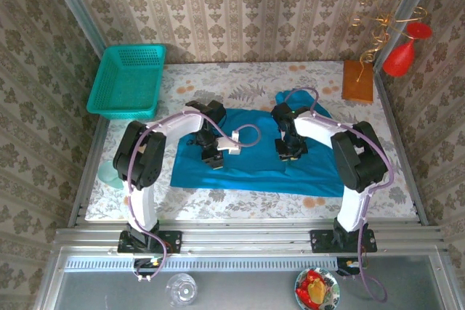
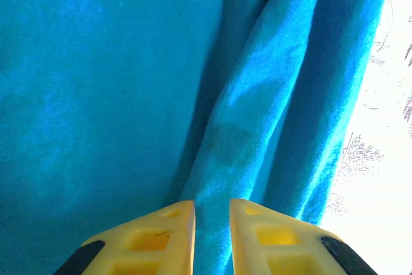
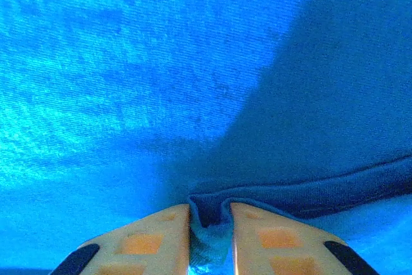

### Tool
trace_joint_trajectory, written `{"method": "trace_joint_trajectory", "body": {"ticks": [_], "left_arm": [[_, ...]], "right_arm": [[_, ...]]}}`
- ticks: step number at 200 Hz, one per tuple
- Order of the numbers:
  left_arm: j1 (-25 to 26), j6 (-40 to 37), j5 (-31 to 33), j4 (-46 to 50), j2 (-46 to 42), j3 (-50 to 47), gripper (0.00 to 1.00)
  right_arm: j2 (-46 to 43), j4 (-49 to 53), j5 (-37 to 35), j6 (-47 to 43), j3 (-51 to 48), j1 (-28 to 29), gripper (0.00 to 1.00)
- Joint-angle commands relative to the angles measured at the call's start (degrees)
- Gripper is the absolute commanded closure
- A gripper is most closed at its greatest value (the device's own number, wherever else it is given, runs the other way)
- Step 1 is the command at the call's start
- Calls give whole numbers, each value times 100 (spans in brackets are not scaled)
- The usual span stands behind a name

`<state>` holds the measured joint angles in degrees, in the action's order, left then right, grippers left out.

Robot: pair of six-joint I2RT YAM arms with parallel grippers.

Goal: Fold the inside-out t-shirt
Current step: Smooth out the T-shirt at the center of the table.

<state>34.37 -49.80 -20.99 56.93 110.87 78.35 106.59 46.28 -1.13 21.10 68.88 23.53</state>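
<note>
Left gripper (image 2: 211, 227) is closing, still empty; right gripper (image 3: 210, 230) pinches a fold of the shirt (image 1: 254, 168). It lies on the table (image 1: 218, 81), long axis left to right; the basket (image 1: 127, 85) stands apart at the far-left corner.

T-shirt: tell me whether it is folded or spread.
Spread, not folded: the t-shirt lies wide and mostly flat across the table, with only small ridges raised.
</note>
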Motion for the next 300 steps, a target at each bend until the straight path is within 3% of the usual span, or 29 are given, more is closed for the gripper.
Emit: {"method": "trace_joint_trajectory", "body": {"ticks": [1,37,84,100,114,227,268,290,300], "left_arm": [[0,-185,-32,181,92,-73,79],[-1,-184,-43,191,227,-49,79],[-9,-157,33,231,408,58,81],[-9,-153,43,238,416,58,88],[-17,-136,65,240,400,73,100],[-293,75,236,188,-200,-47,100],[-343,337,292,137,-452,-56,98],[-343,903,441,-124,-691,-137,91],[-356,1291,614,-329,-843,-223,89]], "right_arm": [[-184,-25,-78,168,-66,-20,84],[-693,19,-81,240,-202,-151,98],[-1038,39,8,316,-347,-234,100],[-1060,26,-5,341,-382,-260,100],[-1078,17,-27,366,-400,-278,100],[-1124,-38,-225,514,-525,-466,100],[-1170,-512,-30,638,-677,-540,100],[-1112,-865,509,682,-726,-612,81],[-1141,-921,694,695,-719,-647,67]]}}
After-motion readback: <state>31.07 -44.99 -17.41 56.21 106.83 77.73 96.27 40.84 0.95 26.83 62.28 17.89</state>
